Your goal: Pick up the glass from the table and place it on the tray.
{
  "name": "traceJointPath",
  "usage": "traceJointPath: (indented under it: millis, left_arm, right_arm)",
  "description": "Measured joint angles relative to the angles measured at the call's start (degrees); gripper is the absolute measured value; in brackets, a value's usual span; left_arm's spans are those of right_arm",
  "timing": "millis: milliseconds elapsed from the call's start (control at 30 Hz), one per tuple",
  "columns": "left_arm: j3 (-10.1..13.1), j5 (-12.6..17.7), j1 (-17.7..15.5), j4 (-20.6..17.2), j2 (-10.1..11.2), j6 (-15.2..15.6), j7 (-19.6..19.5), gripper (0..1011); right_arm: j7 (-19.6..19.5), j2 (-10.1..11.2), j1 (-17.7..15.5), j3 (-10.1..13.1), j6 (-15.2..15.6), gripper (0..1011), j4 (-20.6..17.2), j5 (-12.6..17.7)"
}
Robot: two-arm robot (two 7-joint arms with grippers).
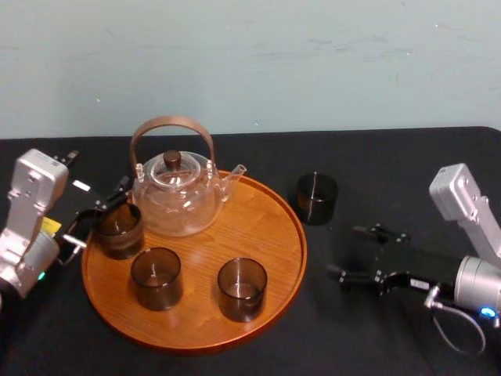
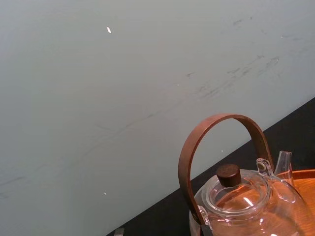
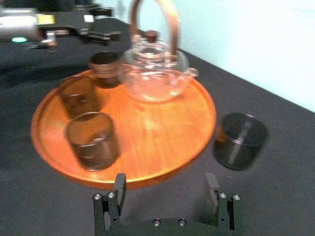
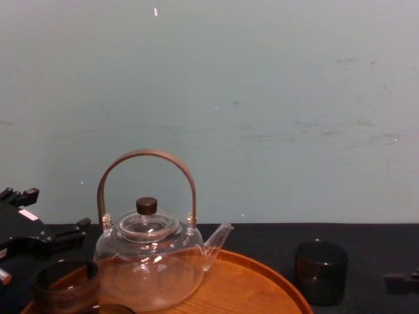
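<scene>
Head view — right gripper [image 1: 350, 252] over the table [image 1: 235, 157] at lower right, left gripper [image 1: 100, 213] at the left edge of the tray [image 1: 266, 235].
Right fingers stand wide apart with nothing between them. The glass [image 1: 317, 198] stands upright on the black cloth just right of the tray rim, up and left of that gripper, apart from it. Left fingers are spread beside one of three dark tumblers [image 1: 156, 278] on the tray — contact cannot be told. Teapot [image 1: 176, 196] sits at the tray's upper left.
</scene>
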Motion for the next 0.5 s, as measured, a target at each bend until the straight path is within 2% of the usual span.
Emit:
traceJointPath:
  millis: [233, 500]
  left_arm:
    - [0.00, 0.00, 0.00, 0.00, 0.00, 0.00, 0.00, 1001]
    - [0.00, 0.00, 0.00, 0.00, 0.00, 0.00, 0.00, 1001]
  right_arm:
    - [-3.51, -1.82, 0.41, 1.93, 3.50, 1002, 1.54, 0.65]
    - [-6.04, -4.19, 2.14, 2.61, 6.73, 1002, 3.82, 0.63]
